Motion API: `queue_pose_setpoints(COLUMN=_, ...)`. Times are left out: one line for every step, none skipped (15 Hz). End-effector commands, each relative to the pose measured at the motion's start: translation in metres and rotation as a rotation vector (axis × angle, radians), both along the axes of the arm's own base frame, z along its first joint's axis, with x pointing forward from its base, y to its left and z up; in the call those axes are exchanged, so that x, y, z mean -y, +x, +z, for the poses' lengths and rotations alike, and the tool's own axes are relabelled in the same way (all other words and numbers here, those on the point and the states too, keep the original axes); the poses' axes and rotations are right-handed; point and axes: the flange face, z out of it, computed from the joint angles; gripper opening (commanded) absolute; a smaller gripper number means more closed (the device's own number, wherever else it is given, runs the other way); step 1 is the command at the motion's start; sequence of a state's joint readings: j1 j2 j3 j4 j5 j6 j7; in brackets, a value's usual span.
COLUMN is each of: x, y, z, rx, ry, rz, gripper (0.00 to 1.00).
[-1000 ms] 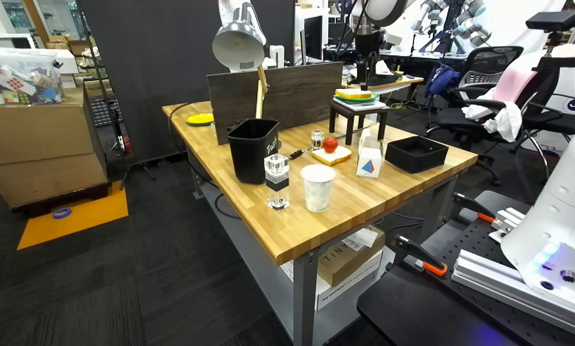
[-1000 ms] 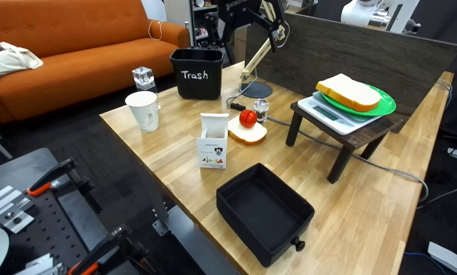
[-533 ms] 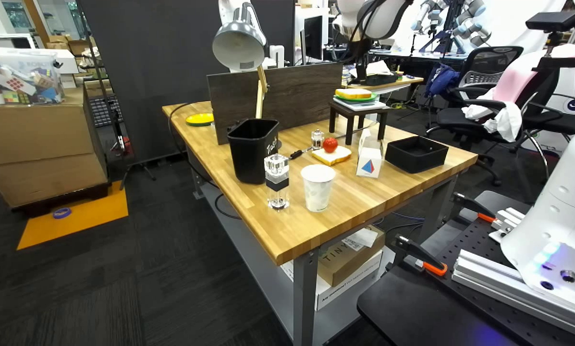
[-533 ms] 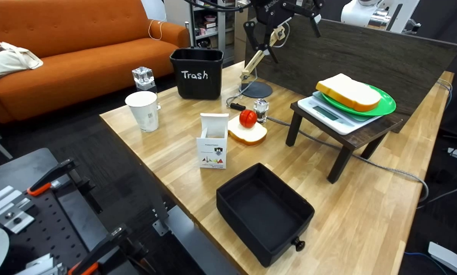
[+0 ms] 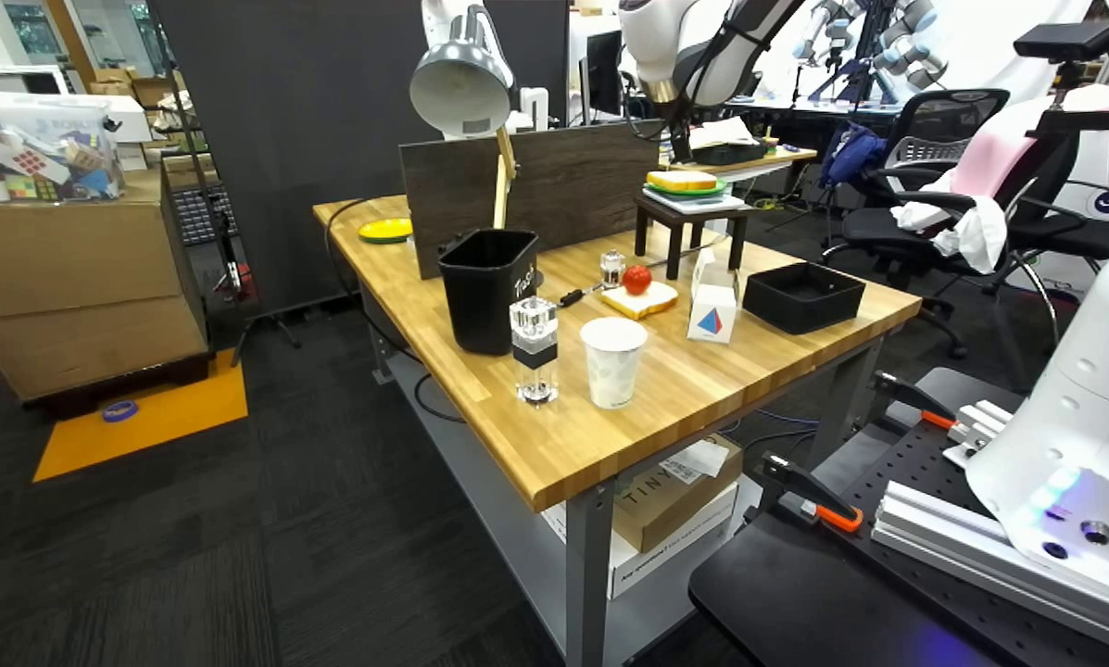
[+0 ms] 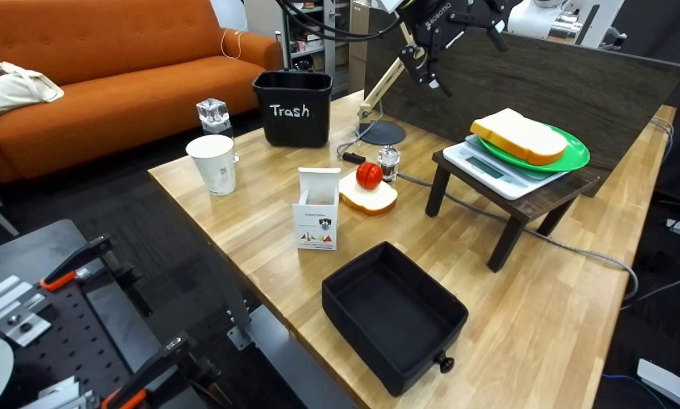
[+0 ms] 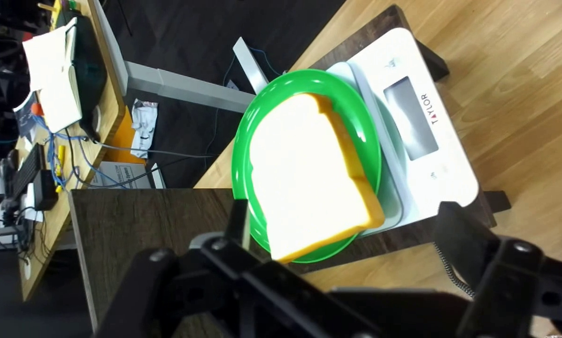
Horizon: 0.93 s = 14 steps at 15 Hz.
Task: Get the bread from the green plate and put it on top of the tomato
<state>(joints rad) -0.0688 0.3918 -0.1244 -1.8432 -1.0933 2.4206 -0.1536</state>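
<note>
The bread slice lies on the green plate, the empty ROBOTIQ-lettered gripper spread wide near it, so grasp and placement on the tomato both seem left, while "TAYLOR" marks the kitchen scale, "Trash" the bin, "TINY" a cardboard box.

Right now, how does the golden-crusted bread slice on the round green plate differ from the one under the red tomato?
The plated slice rests on the green plate; the lower slice lies on the wooden tabletop. The plated slice is bare on top; the lower slice carries the red tomato. Both have white faces and golden crusts.
</note>
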Motion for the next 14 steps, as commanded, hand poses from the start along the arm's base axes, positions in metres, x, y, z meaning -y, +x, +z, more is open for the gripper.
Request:
queue_pose_setpoints(x=0.0, y=0.001, z=0.002, rx=0.001, ry=0.0, rz=0.0, gripper=1.0)
queue_pose_setpoints(x=0.0, y=0.001, z=0.002, rx=0.002, ry=0.0, rz=0.0, gripper=1.0)
queue_pose_setpoints(x=0.0, y=0.001, z=0.002, rx=0.002, ry=0.0, rz=0.0, gripper=1.0)
queue_pose_setpoints(x=0.0, y=0.001, z=0.002, rx=0.002, ry=0.0, rz=0.0, gripper=1.0)
queue_pose_setpoints(x=0.0, y=0.001, z=0.002, rx=0.002, ry=0.0, rz=0.0, gripper=1.0)
queue_pose_setpoints(x=0.0, y=0.001, z=0.002, rx=0.002, ry=0.0, rz=0.0, gripper=1.0)
queue_pose_setpoints(x=0.0, y=0.001, z=0.002, rx=0.002, ry=0.0, rz=0.0, gripper=1.0)
queue_pose_setpoints(x=0.0, y=0.002, z=0.001, rx=0.005, ry=-0.004, rz=-0.004, gripper=1.0)
queue_pose_setpoints(x=0.0, y=0.004, z=-0.002, rx=0.01, ry=-0.012, rz=-0.006, gripper=1.0)
queue_pose_setpoints(x=0.001, y=0.006, z=-0.004, rx=0.021, ry=-0.027, rz=-0.007, gripper=1.0)
queue_pose_setpoints(x=0.001, y=0.008, z=-0.007, rx=0.026, ry=-0.033, rz=-0.009, gripper=1.0)
queue_pose_setpoints(x=0.0, y=0.011, z=-0.011, rx=0.03, ry=-0.038, rz=-0.008, gripper=1.0)
queue_pose_setpoints(x=0.0, y=0.014, z=-0.014, rx=0.036, ry=-0.05, rz=-0.009, gripper=1.0)
queue_pose_setpoints(x=0.0, y=0.018, z=-0.017, rx=0.04, ry=-0.071, rz=-0.005, gripper=1.0)
